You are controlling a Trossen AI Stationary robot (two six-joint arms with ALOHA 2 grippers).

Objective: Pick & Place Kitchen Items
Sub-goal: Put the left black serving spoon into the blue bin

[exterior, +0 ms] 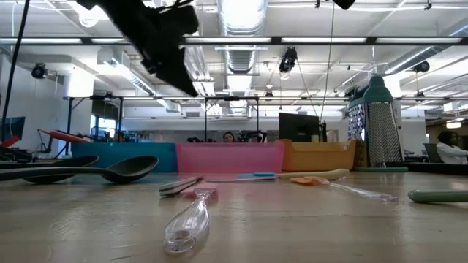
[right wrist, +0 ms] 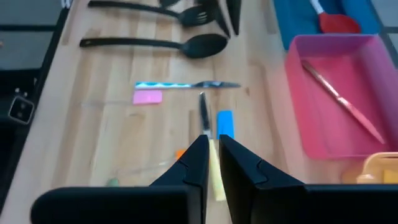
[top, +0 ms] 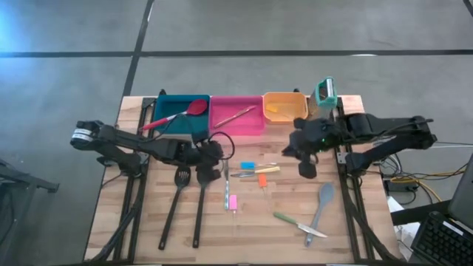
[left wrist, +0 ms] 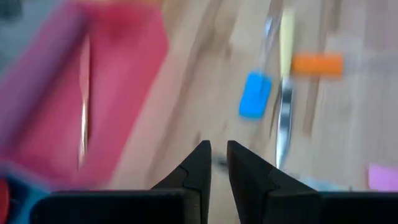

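Wooden slats make up your table (top: pixel 162 255), and the kitchen items lie scattered across its middle. Your left gripper (top: pixel 214 151) hangs above the table just in front of the pink bin (top: pixel 236 118); its fingers (left wrist: pixel 198 165) are drawn nearly together with only a thin gap, and nothing sits between them. Your right gripper (top: pixel 305 166) hovers near the front of the orange bin (top: pixel 284 107), fingers (right wrist: pixel 196 158) likewise almost closed and empty.

On the left side you have two long black spoons, one slotted (top: pixel 177 199) and one solid (top: pixel 201 199), lying side by side with their handles toward the near edge. Between the grippers lie a blue-headed piece (top: pixel 247 165), a yellow-handled knife (top: pixel 259 171) and an orange-headed piece (top: pixel 261 179), close together. A pink-headed clear utensil (top: pixel 232 201) rests nearer the front, just beside a metal knife (top: pixel 225 185). To the right, the grey spatula (top: pixel 322 203) lies angled, its handle end close to a green-handled knife (top: pixel 295 224).

A red-headed spoon (top: pixel 177 114) already rests across the teal bin (top: pixel 181 107), and one slim pink-handled utensil (top: pixel 236 115) lies diagonally in the pink bin. Something yellow (top: pixel 277 111) shows in the orange bin; you cannot tell what. An upright teal-and-white grater (exterior: pixel 376 120) stands beside the orange bin.
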